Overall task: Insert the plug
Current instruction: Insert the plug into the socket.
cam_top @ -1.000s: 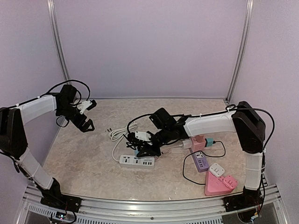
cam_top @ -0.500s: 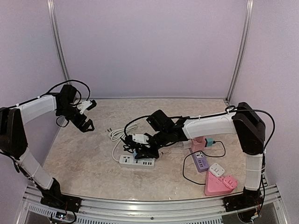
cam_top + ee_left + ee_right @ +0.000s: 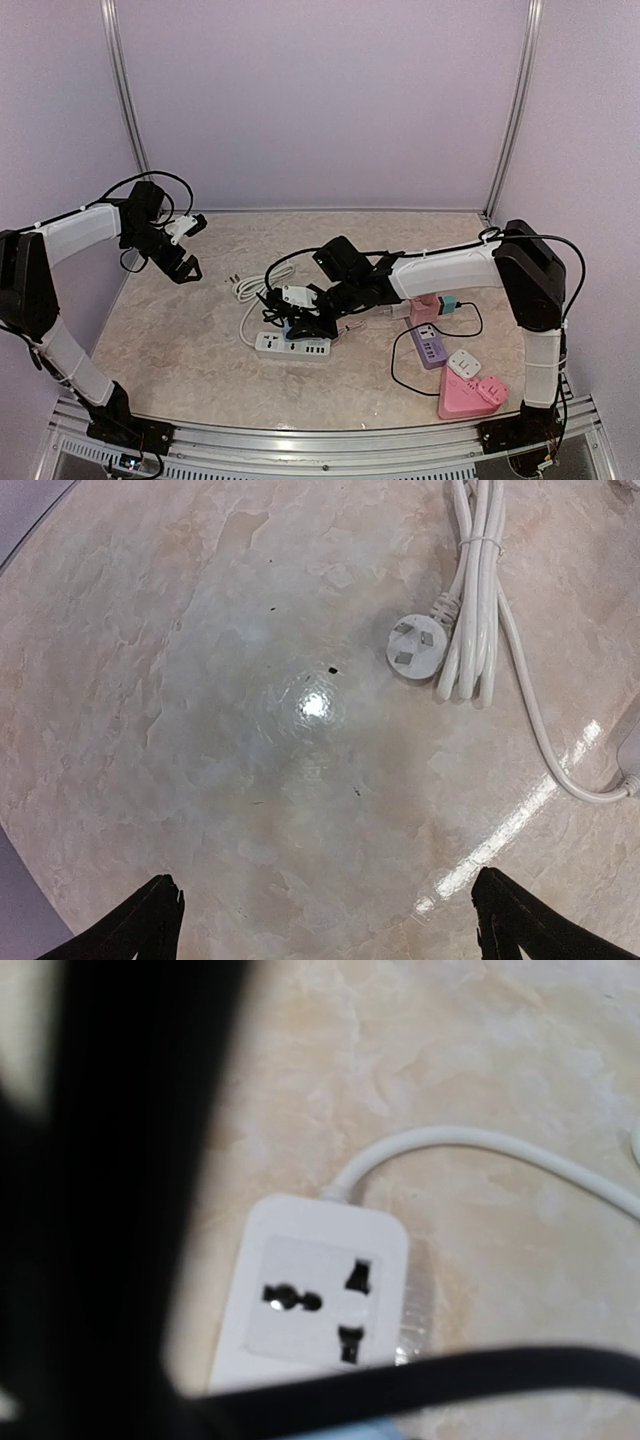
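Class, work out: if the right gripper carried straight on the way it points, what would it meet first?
Probably the white power strip, just below the right gripper; depth is unclear.

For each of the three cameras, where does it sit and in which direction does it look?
Top external: fixed above and behind the arms, looking down over the table; left arm and right arm show whole.
Left wrist: on the left arm, looking down at a white plug and coiled cable; two fingers at the bottom corners, wide apart.
Right wrist: on the right arm, close above a white power strip; a dark blur, likely a finger, fills the left.
Shared: top and right wrist both show the power strip.
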Robot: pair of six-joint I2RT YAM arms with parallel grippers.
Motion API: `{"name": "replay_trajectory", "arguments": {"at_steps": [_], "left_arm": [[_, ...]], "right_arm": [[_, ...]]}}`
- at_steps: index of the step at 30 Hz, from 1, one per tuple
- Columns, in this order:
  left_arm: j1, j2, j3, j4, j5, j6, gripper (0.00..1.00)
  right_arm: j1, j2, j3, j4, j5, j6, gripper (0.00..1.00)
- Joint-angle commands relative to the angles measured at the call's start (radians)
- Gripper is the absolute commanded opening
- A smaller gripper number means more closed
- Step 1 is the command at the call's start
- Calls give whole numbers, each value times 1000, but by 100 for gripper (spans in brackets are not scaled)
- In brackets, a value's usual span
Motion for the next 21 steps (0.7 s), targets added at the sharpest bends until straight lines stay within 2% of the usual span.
{"name": "replay_trajectory", "arguments": {"at_steps": [1, 9, 21], "left_arm": [[-4, 9, -13, -13, 8, 12, 99], [-4, 11, -12, -14, 3, 14, 99], [-6, 28, -6, -18, -3, 13, 99]], "right_arm": [[1, 24, -70, -51, 31, 0, 0], [7, 84, -104, -94, 104, -16, 0], [21, 95, -82, -134, 240, 72, 0]]}}
